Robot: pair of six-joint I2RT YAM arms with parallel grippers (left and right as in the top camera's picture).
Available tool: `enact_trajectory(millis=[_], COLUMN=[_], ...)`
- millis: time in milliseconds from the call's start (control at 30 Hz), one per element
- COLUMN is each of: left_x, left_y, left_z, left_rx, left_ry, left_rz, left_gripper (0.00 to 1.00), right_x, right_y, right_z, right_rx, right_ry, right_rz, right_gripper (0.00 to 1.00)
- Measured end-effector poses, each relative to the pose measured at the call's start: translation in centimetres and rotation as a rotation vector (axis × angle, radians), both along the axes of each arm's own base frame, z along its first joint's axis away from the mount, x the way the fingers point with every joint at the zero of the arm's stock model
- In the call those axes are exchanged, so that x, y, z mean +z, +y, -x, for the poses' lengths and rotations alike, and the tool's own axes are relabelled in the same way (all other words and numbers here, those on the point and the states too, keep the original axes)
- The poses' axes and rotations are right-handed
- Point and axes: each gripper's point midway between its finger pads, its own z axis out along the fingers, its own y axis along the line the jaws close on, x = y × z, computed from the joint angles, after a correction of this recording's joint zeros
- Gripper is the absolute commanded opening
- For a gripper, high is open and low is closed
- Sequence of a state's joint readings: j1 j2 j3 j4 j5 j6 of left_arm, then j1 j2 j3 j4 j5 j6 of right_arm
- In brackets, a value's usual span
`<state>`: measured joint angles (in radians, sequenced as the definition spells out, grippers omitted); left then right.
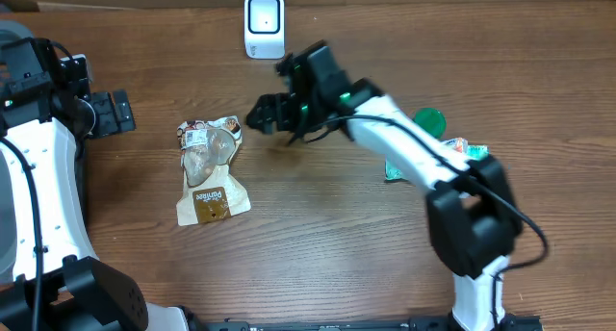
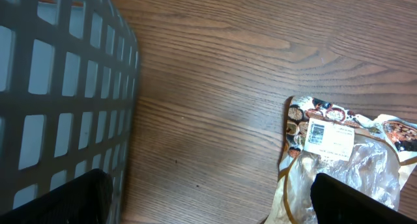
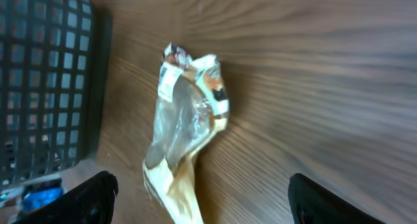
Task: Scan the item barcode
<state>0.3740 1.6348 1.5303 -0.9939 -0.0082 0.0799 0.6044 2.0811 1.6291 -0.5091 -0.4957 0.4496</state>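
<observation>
Snack bag (image 1: 210, 172) is laid flat on table (image 1: 327, 235); R gripper (image 1: 256, 116) is held spread, empty, beside it; L gripper (image 1: 121, 112) spread too.

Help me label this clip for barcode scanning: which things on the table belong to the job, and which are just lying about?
Belong to the job:
- snack bag
- white barcode label on the bag
- white device at the far edge, probably the scanner

Lying about:
- grey basket
- green round thing
- teal packets beside the right arm
</observation>
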Motion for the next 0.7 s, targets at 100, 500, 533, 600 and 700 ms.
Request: enact_trajectory(millis=[100, 500, 533, 600, 700], left_x=[0.0, 0.0, 0.0, 0.0, 0.0], left_y=[0.0, 0.0, 0.0, 0.0, 0.0], left_z=[0.0, 0.0, 0.0, 0.0, 0.0], left_rx=[0.000, 0.000, 0.000, 0.000, 0.000], left_ry=[0.000, 0.000, 0.000, 0.000, 0.000], left_rz=[0.000, 0.000, 0.000, 0.000, 0.000], left_gripper=[0.99, 1.00, 0.99, 1.00, 0.99], right_x=[-2.3, -8.7, -8.9, -8.9, -8.9], right_y=[2.6, 6.8, 7.0, 7.6, 8.8], right_z=[1.2, 3.4, 3.4, 3.6, 4.4], right_rx=[0.018, 0.002, 0.004, 0.011, 0.031], right_ry=[0.032, 0.147, 0.147, 0.133, 0.122], right_rz=[-0.007, -0.014, -0.018, -0.031, -0.039], right_gripper=[0.81, 0.69, 0.69, 0.68, 0.50])
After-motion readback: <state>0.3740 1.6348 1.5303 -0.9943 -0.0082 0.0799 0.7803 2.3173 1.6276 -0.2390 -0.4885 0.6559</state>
